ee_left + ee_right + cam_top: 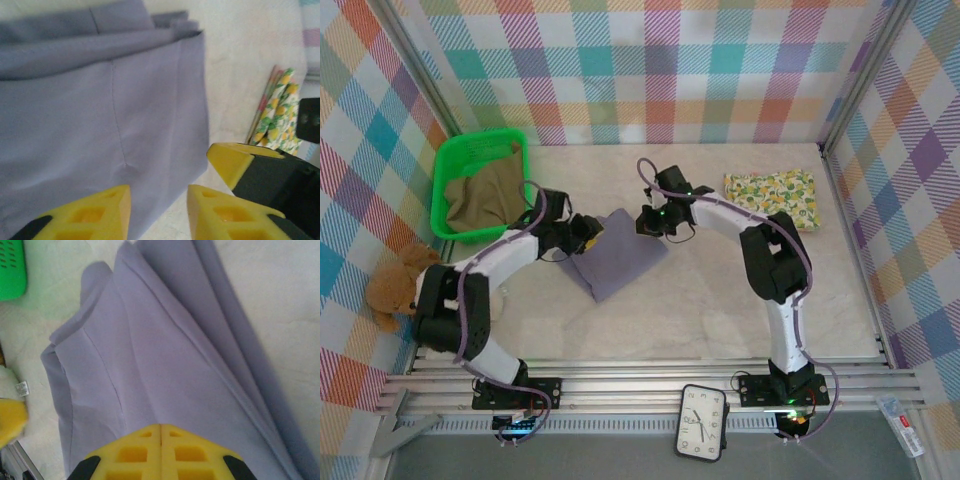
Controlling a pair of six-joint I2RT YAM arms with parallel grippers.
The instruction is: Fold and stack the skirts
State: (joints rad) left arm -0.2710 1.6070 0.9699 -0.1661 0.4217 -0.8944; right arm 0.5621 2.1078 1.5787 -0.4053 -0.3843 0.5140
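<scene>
- The bare surface (720, 310) lies open in front of the grey skirt (620, 262) and to its right, up to the right arm (775, 265).
- The far strip between the basket (450, 165) and the floral skirt (772, 193) is free.
- The left claw (582, 232) and right claw (648, 222) crowd the grey skirt's far edge, with little room between them.
- The bear (400, 285) blocks the near left corner.
- Walls (650, 70) close three sides.

A green plastic basket (480, 141) sits at the far left of the pale table (720, 310). A brown teddy bear (398, 285) slumps near it against the plaid wall (650, 70). A white-faced clock (702, 422) lies beyond the table's near edge, by the metal rails (650, 385).
</scene>
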